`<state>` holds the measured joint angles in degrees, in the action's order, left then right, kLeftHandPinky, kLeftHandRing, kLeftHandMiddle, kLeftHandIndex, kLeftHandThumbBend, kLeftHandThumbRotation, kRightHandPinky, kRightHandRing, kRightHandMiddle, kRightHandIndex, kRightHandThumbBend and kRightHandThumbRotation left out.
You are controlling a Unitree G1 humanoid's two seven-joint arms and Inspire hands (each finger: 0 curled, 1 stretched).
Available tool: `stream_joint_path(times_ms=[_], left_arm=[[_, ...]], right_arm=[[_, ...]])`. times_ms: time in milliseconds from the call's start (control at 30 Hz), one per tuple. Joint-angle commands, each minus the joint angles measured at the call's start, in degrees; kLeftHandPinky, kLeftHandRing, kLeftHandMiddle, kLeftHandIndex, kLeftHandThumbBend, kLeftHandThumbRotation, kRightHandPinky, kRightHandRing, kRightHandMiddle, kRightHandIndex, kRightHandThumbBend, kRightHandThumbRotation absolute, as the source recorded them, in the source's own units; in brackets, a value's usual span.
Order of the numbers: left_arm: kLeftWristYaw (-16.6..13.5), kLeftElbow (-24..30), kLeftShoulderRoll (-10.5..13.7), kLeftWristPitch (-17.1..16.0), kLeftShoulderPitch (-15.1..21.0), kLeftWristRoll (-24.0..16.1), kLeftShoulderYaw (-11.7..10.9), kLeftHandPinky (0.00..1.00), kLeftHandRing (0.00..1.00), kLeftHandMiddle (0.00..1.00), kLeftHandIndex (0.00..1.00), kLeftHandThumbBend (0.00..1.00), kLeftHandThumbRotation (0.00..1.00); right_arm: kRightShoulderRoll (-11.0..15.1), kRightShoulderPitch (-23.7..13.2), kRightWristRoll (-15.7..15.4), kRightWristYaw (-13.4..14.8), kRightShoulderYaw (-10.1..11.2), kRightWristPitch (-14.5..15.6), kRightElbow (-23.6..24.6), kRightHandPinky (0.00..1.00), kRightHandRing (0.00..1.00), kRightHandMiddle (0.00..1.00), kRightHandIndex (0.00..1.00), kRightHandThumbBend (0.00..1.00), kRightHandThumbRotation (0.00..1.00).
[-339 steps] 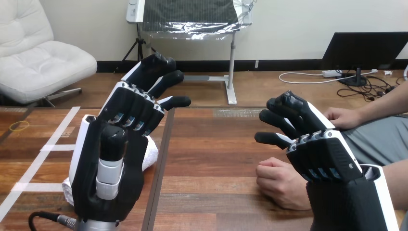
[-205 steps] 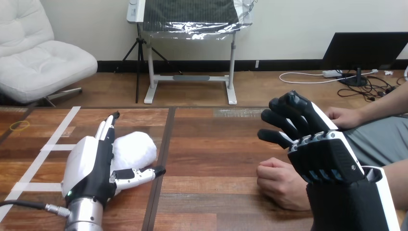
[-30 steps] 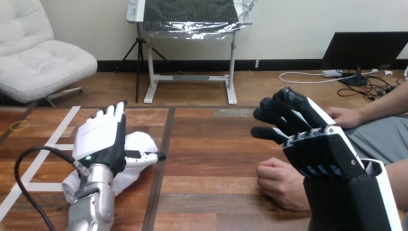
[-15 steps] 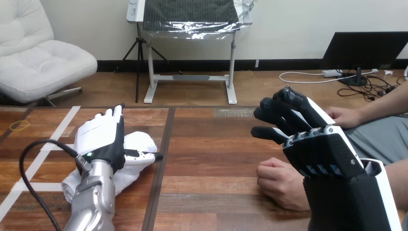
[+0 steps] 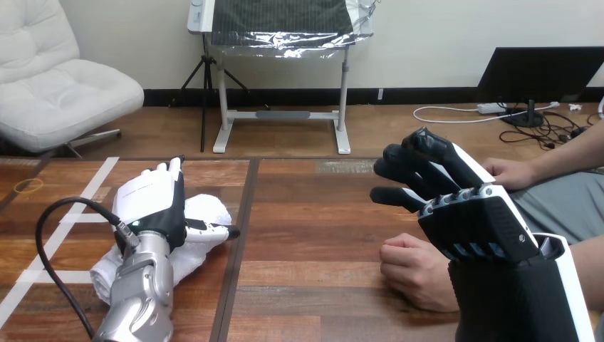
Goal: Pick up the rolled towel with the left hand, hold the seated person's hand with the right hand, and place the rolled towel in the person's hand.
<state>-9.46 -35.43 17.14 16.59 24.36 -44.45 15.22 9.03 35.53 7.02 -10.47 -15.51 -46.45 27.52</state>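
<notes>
Left hand has settled flat onto rolled towel; right hand hangs relaxed by person's hand

Lower left, your left hand sits over the rolled towel; lower right, the person's hand lies just left of the right hand.

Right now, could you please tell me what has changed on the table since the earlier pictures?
The left hand came down from in front of the camera to the table beside the towel, then moved onto it; it now lies open on the towel. The right hand stayed raised above the person's hand, which remains a fist on the table. The towel is still on the table.
</notes>
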Motion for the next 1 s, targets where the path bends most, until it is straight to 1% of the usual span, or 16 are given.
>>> stream_joint_path(times_ms=[0,200,333,600,700,967], left_arm=[[-1.64,-2.46,0.05,-1.2,5.9,0.35,1.14,1.0,1.0,1.0,1.0,1.0,0.48],[-2.34,-5.01,-0.21,-2.17,7.15,1.14,1.32,1.0,1.0,1.0,0.99,1.0,0.47],[-2.52,-6.97,-0.34,-2.6,8.23,1.64,1.76,1.0,1.0,1.0,0.99,1.0,0.47],[-2.84,-9.19,-0.69,-3.0,9.68,2.43,2.08,1.0,1.0,1.0,0.98,1.0,0.46],[-3.01,-9.83,-0.84,-3.07,10.16,2.73,2.21,1.0,0.99,0.99,0.98,1.0,0.46],[-1.96,-11.7,-1.09,-2.59,11.76,3.77,2.92,1.0,0.97,0.97,0.96,1.0,0.45]], right_arm=[[-0.74,-2.51,0.22,0.16,0.65,-0.89,-0.01,0.75,0.83,0.84,0.86,0.94,1.0],[-0.35,-2.2,0.78,0.03,0.41,-0.27,0.61,0.77,0.84,0.84,0.86,0.95,1.0],[-0.23,-2.03,0.7,-0.01,0.48,-0.43,0.79,0.78,0.84,0.85,0.86,0.95,1.0],[0.01,-1.89,0.9,-0.05,0.59,-0.2,1.04,0.79,0.84,0.85,0.86,0.96,1.0],[-0.15,-1.95,0.69,0.04,0.73,-0.54,0.88,0.8,0.84,0.85,0.86,0.95,1.0],[-0.45,-2.11,0.36,0.2,1.15,-1.09,0.59,0.79,0.84,0.84,0.86,0.94,1.0]])
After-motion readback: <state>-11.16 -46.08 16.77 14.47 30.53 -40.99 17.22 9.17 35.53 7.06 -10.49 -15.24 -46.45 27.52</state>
